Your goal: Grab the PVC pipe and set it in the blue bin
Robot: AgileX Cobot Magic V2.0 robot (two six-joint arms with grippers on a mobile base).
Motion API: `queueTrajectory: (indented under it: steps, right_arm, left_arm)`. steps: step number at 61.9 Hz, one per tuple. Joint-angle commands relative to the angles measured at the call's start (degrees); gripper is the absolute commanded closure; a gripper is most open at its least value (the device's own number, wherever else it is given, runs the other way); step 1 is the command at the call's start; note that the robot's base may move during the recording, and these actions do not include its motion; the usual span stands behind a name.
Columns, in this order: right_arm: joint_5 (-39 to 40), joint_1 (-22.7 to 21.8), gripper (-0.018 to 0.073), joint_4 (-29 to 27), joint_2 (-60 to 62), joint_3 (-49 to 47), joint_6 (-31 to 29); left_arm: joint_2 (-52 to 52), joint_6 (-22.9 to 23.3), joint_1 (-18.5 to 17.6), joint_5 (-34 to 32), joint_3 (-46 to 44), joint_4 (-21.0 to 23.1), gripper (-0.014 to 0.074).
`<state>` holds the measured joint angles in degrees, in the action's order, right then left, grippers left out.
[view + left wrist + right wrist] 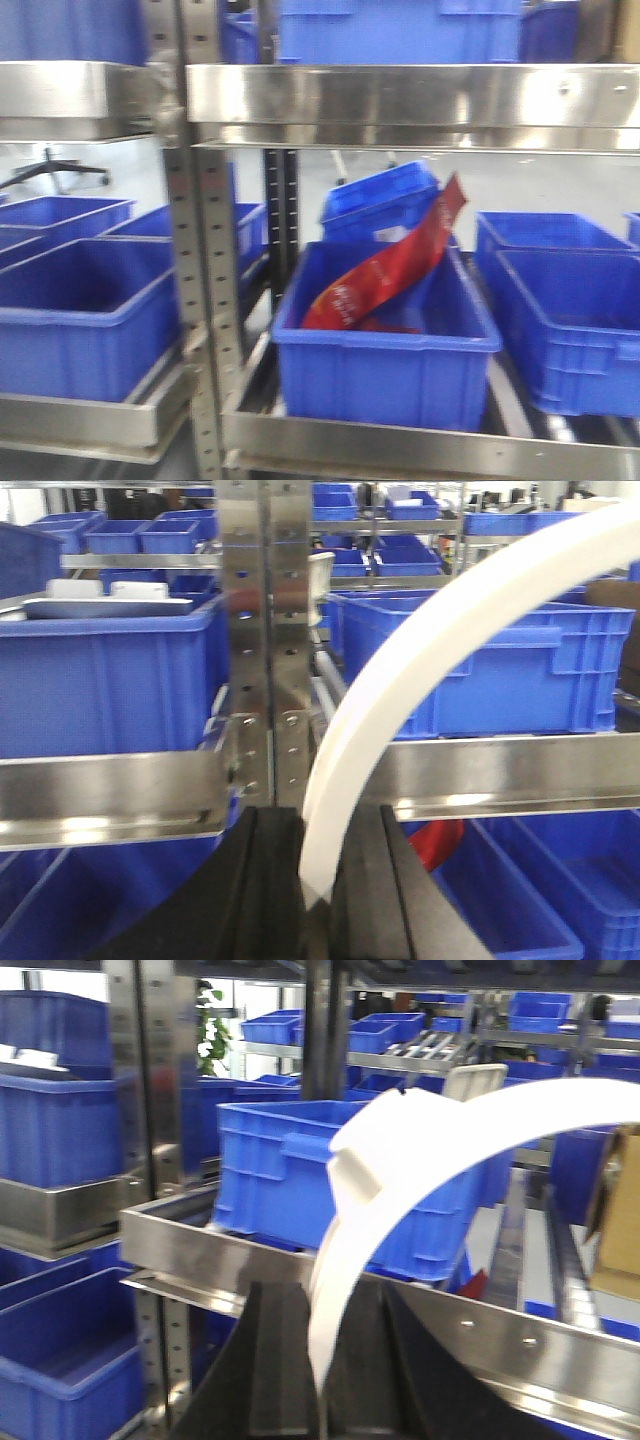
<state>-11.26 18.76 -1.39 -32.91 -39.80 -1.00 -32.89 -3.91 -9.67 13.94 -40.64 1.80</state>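
The PVC pipe (420,650) is a white, flattened, curved length. In the left wrist view it arcs up to the right from between my left gripper's (322,825) black jaws, which are shut on its lower end. The right wrist view shows the white pipe (400,1160) again, with a pale fitting on it, and my right gripper (322,1300) is shut on that end. A blue bin (385,343) sits centred on the lower shelf in the front view, with a red package (385,270) leaning in it. Neither gripper nor the pipe shows in the front view.
Steel shelf rails (400,95) and an upright post (205,300) cross the front view. More blue bins stand left (90,320) and right (570,330). A blue bin (500,670) sits on the shelf behind the pipe, and another (280,1170) on the rail ahead.
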Motion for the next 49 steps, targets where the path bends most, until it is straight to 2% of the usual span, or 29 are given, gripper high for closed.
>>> queueTrajectory:
  steps: [1, 49]
  right_arm:
    - [1.4, 0.09, 0.0713, 0.61, 0.26, 0.09, -0.28]
    - [1.4, 0.09, 0.0713, 0.61, 0.26, 0.09, -0.28]
  left_arm:
    - [0.27, 0.02, -0.35, -1.61, -0.03, 0.45, 0.0708]
    - [0.27, 0.02, -0.35, -1.61, -0.03, 0.45, 0.0708]
